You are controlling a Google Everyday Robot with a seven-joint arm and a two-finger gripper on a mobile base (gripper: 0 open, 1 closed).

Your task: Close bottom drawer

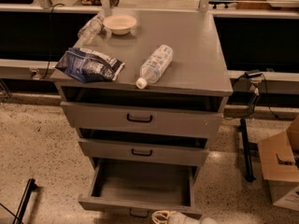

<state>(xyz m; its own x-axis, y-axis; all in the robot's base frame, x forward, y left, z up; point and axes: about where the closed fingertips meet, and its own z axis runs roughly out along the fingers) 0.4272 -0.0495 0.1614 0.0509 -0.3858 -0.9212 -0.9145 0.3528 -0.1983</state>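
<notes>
The grey cabinet (187, 64) has three drawers. The bottom drawer (140, 183) is pulled far out and its bare grey inside shows. Its low front (107, 203) faces me, with a small black handle (138, 213) at the lower edge. The middle drawer (140, 152) and the top drawer (140, 119) each stand slightly out. My gripper (180, 217) shows only as a pale tip at the bottom edge of the view, just in front of the bottom drawer's front, right of its handle.
On the cabinet top lie a blue snack bag (89, 65), a plastic bottle (155, 65), a white bowl (120, 24) and a clear crumpled bottle (91, 28). A cardboard box (280, 164) and a black stand (246, 148) are on the floor to the right.
</notes>
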